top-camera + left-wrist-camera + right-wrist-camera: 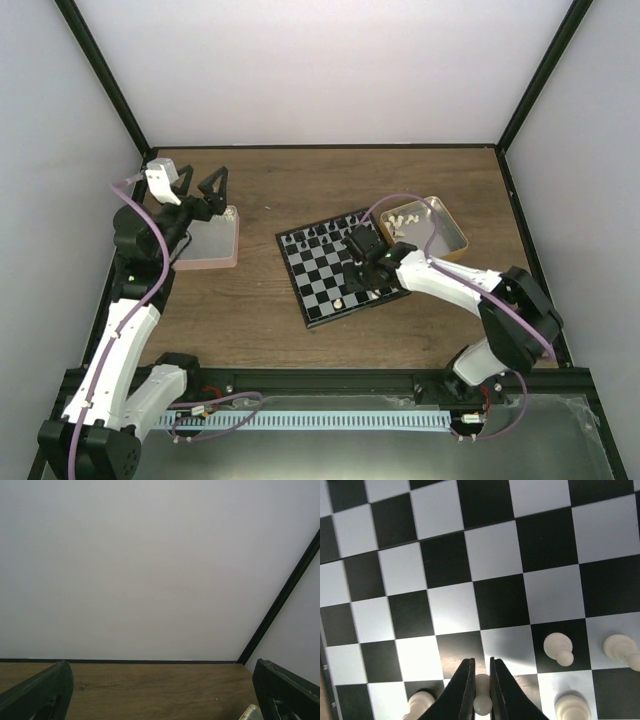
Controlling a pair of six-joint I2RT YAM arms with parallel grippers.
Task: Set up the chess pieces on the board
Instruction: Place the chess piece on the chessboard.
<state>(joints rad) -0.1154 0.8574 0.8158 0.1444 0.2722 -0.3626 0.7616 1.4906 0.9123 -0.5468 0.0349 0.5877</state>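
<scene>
One chessboard is lying on the table. Two trays are sitting there too: one pink tray and one orange-tan tray. Five cream-white chess pieces are showing in the right wrist view. More are lying in the orange-tan tray, too small to count. Black chessmen are lining the board's far edge, their number unclear.

Your right gripper clamps a cream chess piece over the board; four other cream pieces stand nearby, one on the view's left, three on its right
</scene>
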